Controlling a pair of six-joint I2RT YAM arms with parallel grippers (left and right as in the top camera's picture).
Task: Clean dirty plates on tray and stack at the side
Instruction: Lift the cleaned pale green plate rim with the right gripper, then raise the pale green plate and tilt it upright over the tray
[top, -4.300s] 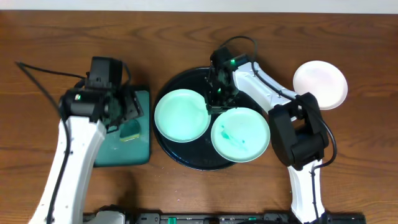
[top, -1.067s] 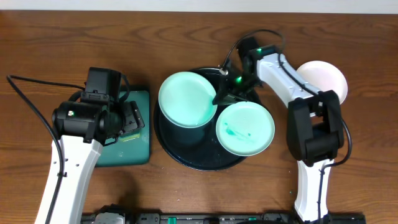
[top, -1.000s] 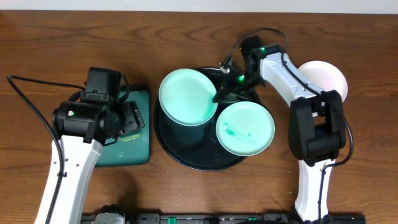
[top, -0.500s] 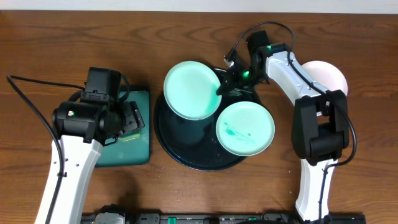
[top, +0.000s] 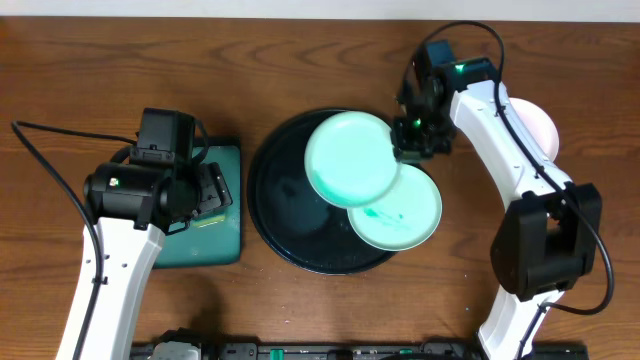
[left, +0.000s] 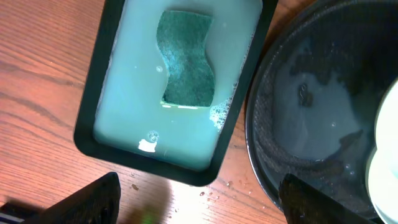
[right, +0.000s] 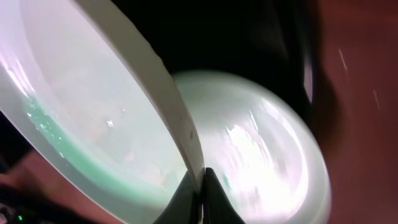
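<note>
Overhead: pinching one mint plate (top: 350, 158) by its right edge with the right gripper (top: 413, 148), jaws pressed tight on the rim. Held tilted over the right half of the tray (top: 275, 205) and overlapping the second mint plate (top: 405, 215). Teal smears to be made out on the held plate's face. Teal smears plain on the second plate, lying on the tray's right side. White plate (top: 540, 128) off the tray to the right, on the table, half hidden behind the arm. Left gripper (top: 205, 188) spread wide and holding nothing, above the green tray (top: 215, 240). Left wrist: sponge (left: 185, 59) lying in pale soapy water in the green tray, untouched, with the wet bottom of the black tray just beside it on the right. Right wrist: thin rim of the held plate nipped between the fingertips (right: 216, 199), the second plate blurred below. As for progress, seemingly about halfway: one plate at the side, one in the grip and probably bound for the white one, one left to scrub and stack.
</note>
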